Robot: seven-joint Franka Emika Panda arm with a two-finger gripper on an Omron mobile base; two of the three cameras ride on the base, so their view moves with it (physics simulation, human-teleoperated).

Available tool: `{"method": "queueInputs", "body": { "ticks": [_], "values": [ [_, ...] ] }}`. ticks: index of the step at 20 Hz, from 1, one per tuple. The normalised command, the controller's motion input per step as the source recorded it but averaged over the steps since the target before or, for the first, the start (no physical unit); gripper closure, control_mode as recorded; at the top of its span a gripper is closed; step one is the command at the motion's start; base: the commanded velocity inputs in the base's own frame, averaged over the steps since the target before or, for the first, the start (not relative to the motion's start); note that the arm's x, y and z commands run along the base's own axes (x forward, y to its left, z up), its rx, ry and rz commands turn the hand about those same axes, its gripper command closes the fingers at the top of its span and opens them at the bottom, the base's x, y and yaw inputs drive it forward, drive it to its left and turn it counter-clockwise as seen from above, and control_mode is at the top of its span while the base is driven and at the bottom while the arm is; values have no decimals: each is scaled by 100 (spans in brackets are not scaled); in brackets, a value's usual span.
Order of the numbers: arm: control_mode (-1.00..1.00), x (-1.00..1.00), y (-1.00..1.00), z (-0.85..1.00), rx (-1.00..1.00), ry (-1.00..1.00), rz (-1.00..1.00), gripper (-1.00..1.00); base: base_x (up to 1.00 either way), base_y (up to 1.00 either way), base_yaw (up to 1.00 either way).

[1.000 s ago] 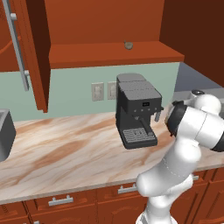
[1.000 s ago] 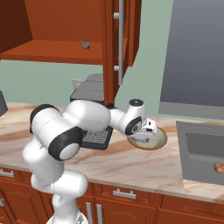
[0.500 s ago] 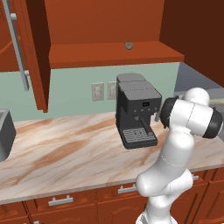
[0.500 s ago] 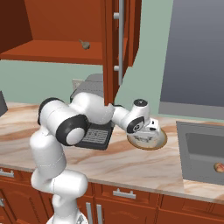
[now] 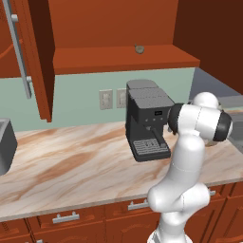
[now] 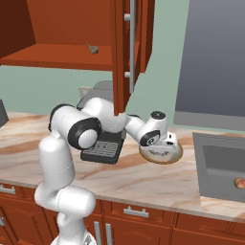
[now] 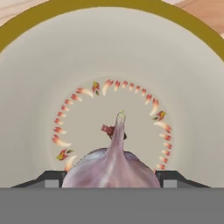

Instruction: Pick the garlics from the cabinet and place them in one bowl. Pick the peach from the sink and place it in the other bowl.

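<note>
Your hand view alone showed the gripper (image 7: 112, 186) closed on one pale garlic (image 7: 112, 168) over the bowl (image 7: 39, 87); the right base view had a second garlic (image 6: 92, 48) at 11 o'clock and one peach (image 6: 239, 183).

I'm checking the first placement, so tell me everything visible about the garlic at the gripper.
The garlic is a pale whitish-pink bulb with faint purple streaks and a thin pointed tip. It sits between the gripper fingertips, directly over the inside of the bowl, a cream dish with an olive rim and a ring of red-orange marks. Whether it touches the bowl cannot be told.
</note>
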Motion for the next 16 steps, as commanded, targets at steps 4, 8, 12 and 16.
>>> {"method": "queueInputs", "body": {
  "ticks": [4, 8, 12, 16],
  "values": [
    [-100, 1, 0, -15, 1, 5, 0, 100, 0, 0, 0],
    [-100, 0, 0, -11, 0, 1, 0, -100, 0, 0, 0],
    [-100, 0, 0, 0, 0, 1, 0, -100, 0, 0, 0],
    [-100, 0, 0, 0, 0, 0, 0, -100, 0, 0, 0]
  ]
}}
